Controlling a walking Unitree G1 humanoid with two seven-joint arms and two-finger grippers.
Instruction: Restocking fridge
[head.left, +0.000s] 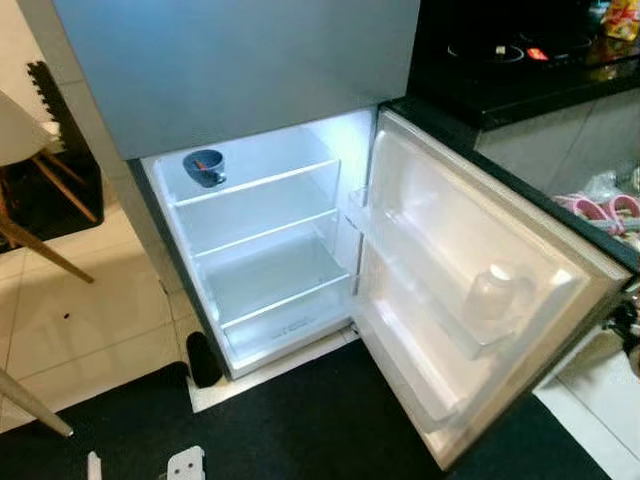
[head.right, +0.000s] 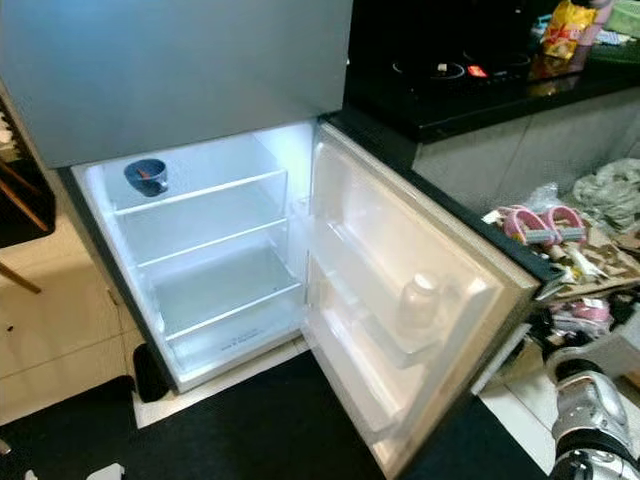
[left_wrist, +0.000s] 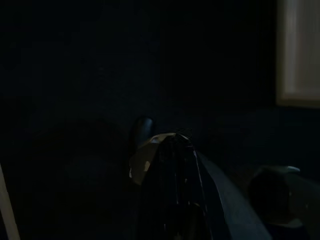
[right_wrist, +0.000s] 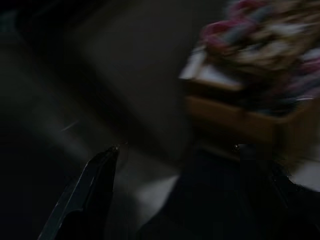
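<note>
Your brightest source is the fridge's interior light (head.left: 345, 135), glowing white off the clear shelves (head.left: 265, 180) and washing out the top of the open door's inner liner (head.right: 400, 215). The blue cup (head.left: 204, 167) reads crisp against that glow. The stove counter (head.right: 470, 85) at far right sits in deep shade, and the black floor mat (head.left: 320, 420) swallows detail. Both eye views are slightly soft. Your left wrist view is almost black, with one pale lit strip (left_wrist: 298, 52). The right wrist view is dim and smeared, its clutter box (right_wrist: 250, 60) out of focus.
</note>
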